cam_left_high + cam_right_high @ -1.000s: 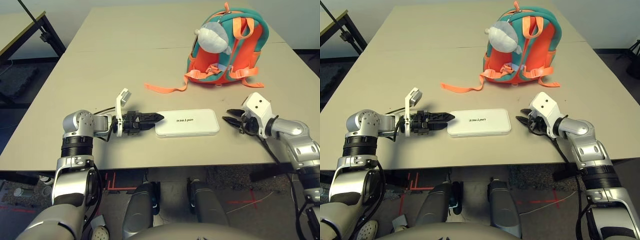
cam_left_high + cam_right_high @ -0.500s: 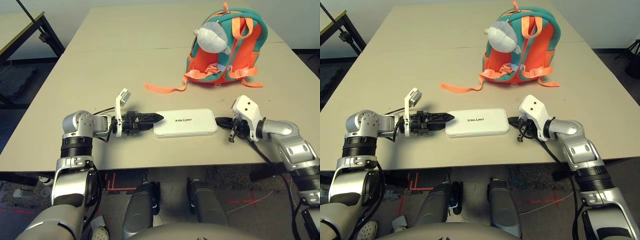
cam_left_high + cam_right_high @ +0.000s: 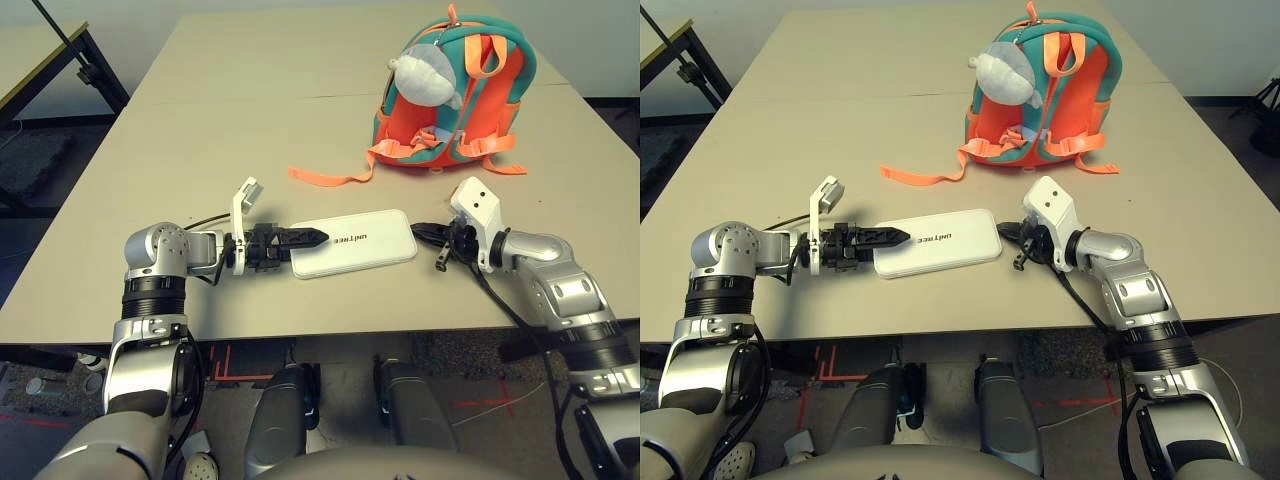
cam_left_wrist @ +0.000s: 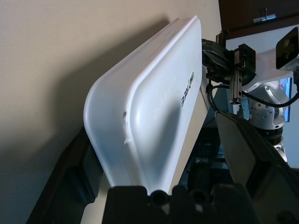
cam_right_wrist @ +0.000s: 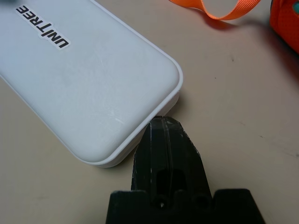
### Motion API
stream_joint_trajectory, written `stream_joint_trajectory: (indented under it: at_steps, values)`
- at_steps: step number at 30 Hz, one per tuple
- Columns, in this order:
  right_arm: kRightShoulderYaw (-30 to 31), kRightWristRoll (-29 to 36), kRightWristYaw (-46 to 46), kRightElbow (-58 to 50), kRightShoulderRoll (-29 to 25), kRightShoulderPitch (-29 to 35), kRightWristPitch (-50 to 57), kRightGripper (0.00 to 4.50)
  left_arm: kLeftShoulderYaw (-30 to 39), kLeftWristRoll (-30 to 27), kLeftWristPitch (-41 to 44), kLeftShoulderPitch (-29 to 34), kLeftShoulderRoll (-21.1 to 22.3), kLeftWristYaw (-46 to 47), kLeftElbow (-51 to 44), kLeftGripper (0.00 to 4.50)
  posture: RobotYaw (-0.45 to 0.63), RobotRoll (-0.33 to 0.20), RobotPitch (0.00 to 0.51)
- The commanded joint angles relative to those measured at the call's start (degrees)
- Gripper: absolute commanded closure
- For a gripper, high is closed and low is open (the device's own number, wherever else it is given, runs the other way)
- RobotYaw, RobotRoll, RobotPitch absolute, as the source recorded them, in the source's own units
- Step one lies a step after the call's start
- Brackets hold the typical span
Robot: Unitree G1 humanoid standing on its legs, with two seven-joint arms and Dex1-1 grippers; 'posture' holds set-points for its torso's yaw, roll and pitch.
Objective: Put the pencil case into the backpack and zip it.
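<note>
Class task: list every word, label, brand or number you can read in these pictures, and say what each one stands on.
"UNITREE": dark capital letters on the lid of the white pencil case, clearest in the right wrist view.
No other text is readable; the backpack shows no lettering.

The scene was evenly and softly lit from above, with faint shadows beneath the backpack [image 3: 447,85] and a broad, darker one beside the pencil case [image 3: 352,243]. The head views were sharp. In the left wrist view the pencil case glowed bright while the nearest fingers [image 4: 252,154] stood dark.
</note>
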Motion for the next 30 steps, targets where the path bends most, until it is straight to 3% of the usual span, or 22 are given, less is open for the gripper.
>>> stream_joint_trajectory:
  at_steps: [1, 7, 14, 17, 22, 26, 30]
  values:
    - [2.10, 0.72, 0.21, -2.67, 0.97, 0.66, 0.84, 4.47, -2.28, 0.54, 0.37, 1.55, -0.97, 0.90, 0.45, 0.00, -0.18, 0.000, 0.148]
    - [2.66, 0.41, -0.11, -3.07, 1.24, 0.97, 1.08, 4.47, -2.28, 0.35, 0.06, 1.70, -1.18, 0.73, 0.10, 0.00, -0.17, 0.000, 0.147]
    - [3.11, 0.14, -0.36, -2.31, 1.06, 0.62, 0.67, 4.50, -1.75, 0.10, -1.58, 1.94, -1.36, 0.86, -0.54, 2.44, -0.17, 0.000, 0.150]
    - [3.42, -0.37, -0.50, -1.72, 1.01, 0.39, 0.17, 4.50, -1.16, 0.20, -3.06, 1.64, -1.43, 1.47, -0.30, 3.26, -0.17, 0.000, 0.150]
    - [3.82, -1.23, -0.76, -0.97, 0.98, 0.04, -0.49, 4.50, 0.32, 0.79, -7.22, 0.40, -1.67, 2.35, 0.37, 3.31, -0.16, 0.000, 0.151]
    - [3.67, -3.09, -2.69, 0.85, 1.25, -0.48, -1.93, 3.57, 3.35, 1.26, -13.13, -2.70, -1.66, 3.91, 2.48, 3.31, -0.16, 0.000, 0.152]
    - [2.78, -4.16, -5.33, 2.40, 1.79, -1.00, -2.01, 2.06, 4.53, 1.55, -15.78, -5.57, -0.65, 5.57, 2.26, 3.31, -0.16, 0.000, 0.156]
